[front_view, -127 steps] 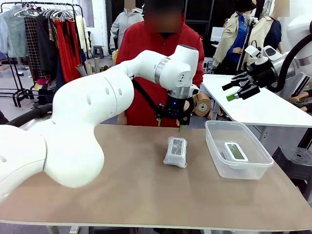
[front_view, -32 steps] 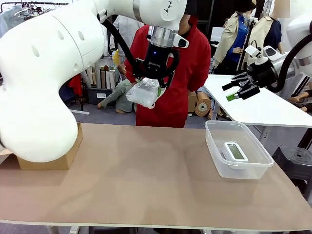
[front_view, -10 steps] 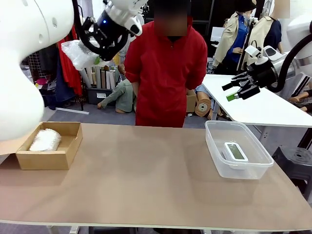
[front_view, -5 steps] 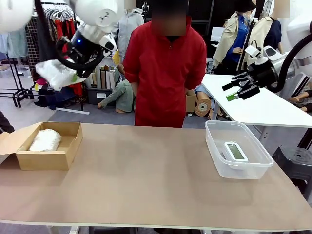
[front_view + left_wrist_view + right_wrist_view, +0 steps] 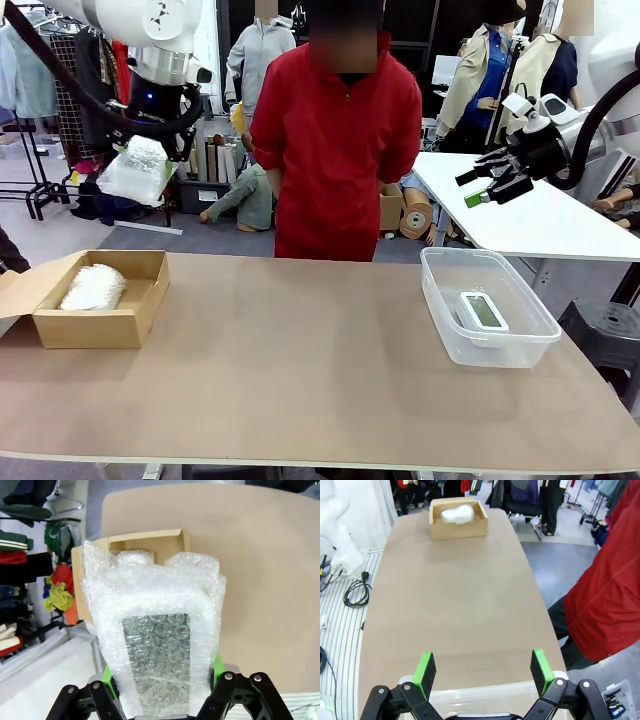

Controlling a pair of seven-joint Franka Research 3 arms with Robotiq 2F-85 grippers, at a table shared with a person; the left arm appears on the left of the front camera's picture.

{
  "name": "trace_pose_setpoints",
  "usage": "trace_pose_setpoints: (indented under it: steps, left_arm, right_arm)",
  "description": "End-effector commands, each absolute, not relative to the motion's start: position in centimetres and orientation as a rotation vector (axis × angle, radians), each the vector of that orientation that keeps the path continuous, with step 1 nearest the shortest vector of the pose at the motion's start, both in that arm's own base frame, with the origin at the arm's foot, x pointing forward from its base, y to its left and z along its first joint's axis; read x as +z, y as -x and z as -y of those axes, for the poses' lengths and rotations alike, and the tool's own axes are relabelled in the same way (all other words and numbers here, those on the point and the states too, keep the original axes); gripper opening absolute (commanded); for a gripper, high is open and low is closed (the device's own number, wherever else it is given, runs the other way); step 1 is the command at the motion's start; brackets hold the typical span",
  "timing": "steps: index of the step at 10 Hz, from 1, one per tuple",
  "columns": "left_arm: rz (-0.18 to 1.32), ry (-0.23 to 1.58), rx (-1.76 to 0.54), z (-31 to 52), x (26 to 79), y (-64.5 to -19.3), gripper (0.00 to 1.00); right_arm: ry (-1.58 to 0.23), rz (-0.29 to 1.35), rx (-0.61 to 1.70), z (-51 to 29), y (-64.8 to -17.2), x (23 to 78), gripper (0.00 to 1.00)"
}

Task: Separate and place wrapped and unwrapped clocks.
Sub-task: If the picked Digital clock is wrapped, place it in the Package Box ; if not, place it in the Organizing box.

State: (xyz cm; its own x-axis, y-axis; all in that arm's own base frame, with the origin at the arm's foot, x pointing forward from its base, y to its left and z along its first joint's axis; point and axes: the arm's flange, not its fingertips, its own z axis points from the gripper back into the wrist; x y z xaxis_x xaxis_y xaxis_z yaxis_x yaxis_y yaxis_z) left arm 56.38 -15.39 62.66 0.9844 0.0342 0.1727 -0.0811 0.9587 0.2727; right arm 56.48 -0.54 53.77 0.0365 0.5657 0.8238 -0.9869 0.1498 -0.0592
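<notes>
Bubble-wrapped clock (image 5: 138,170) is pinched in my left claw (image 5: 150,150) above the cardboard box (image 5: 100,315), so next I lower and release; right claw (image 5: 487,183) waits spread.

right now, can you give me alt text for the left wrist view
The left gripper is shut on a white rectangular clock bundled in bubble wrap, held in the air above an open brown cardboard box. Another wrapped bundle lies in the box, which sits on the tan table.
</notes>
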Motion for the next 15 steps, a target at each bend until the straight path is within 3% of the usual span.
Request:
trace_pose_setpoints:
  steps: [1, 7, 15]
  left_arm:
    - [0.145, -0.311, 0.025, 15.7, 63.0, -56.0, 0.0]
    - [0.141, -0.296, 0.036, 16.3, 62.3, -55.9, 0.0]
    - [0.097, -0.289, 0.098, 9.7, 52.2, -59.1, 0.0]
  right_arm:
    - [-0.638, 0.846, 1.343, 0.5, -56.3, 53.9, 1.0]
    - [-0.638, 0.846, 1.343, 0.5, -56.3, 53.9, 1.0]
    - [-0.638, 0.846, 1.343, 0.5, -56.3, 53.9, 1.0]
